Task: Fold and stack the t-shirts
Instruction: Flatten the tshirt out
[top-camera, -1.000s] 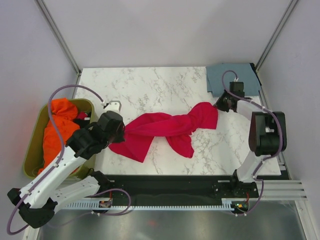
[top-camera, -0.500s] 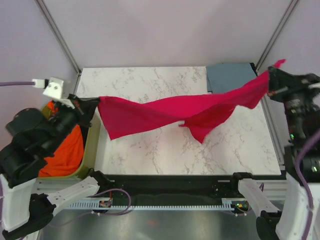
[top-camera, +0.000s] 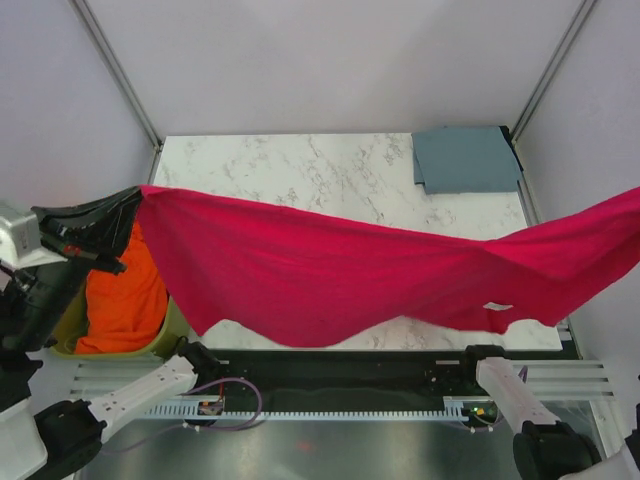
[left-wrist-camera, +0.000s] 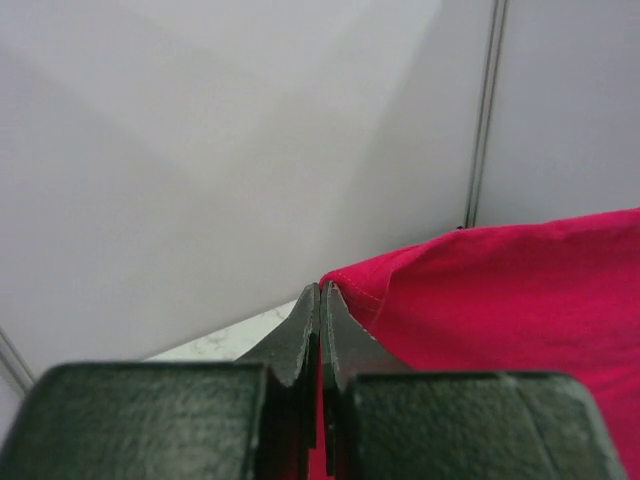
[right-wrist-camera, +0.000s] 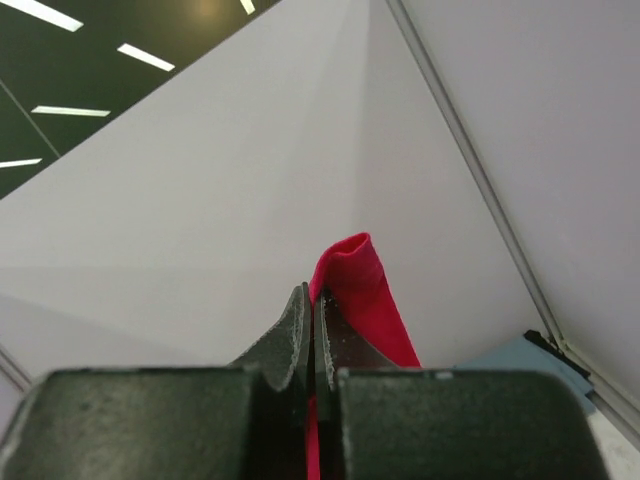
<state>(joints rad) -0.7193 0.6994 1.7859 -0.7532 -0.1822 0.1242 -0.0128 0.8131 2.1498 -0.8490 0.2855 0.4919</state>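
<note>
- Stretching the red t-shirt (top-camera: 330, 280) midair over the surface (top-camera: 300, 170); left claw (left-wrist-camera: 320, 300) and right claw (right-wrist-camera: 312, 305) each clamp tight on an edge, probably the hem and a sleeve.
- Next: lay it flat, short of the folded grey t-shirt (top-camera: 467, 158).

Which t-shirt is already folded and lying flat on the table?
The blue-grey t-shirt at the far right corner; the red t-shirt hangs stretched in the air, unfolded.

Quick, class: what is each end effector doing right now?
Left end effector: closed on an edge of the red t-shirt.
Right end effector: closed on the red t-shirt's other end.
</note>
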